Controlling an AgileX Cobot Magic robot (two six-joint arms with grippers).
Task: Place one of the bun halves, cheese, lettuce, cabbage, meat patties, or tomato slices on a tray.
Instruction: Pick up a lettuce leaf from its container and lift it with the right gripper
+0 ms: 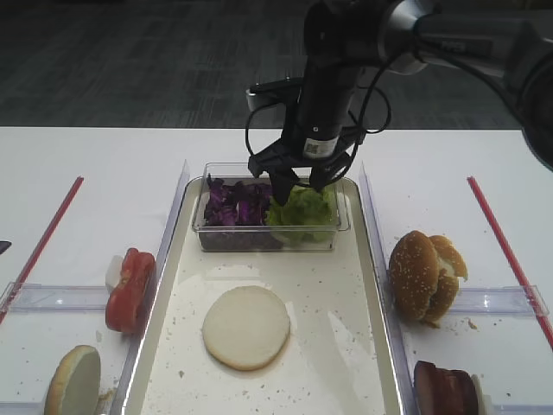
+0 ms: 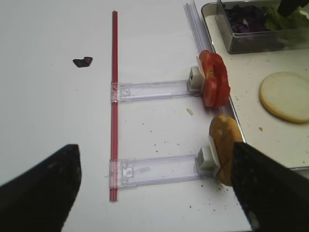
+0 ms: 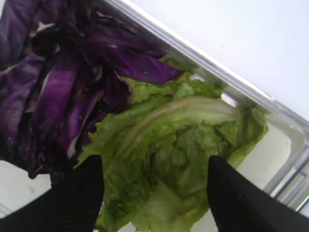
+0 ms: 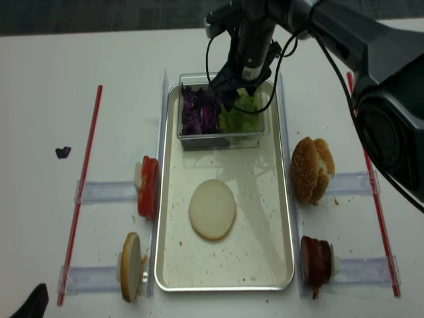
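Right pincer (image 1: 300,184) spread above lettuce (image 1: 302,207), white table (image 1: 86,164) around.

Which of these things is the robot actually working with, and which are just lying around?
In the job: lettuce, cabbage, bun halves, tomato slices, meat patties, tray, right gripper.
Lying about: tub, red strips, purple scrap.

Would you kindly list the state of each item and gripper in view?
right gripper: open, straddling the lettuce
left gripper: open, empty
lettuce: in the clear tub, ungripped
cabbage: in the tub beside it
bun half: flat on the tray
tomato slices: standing on edge outside the tray
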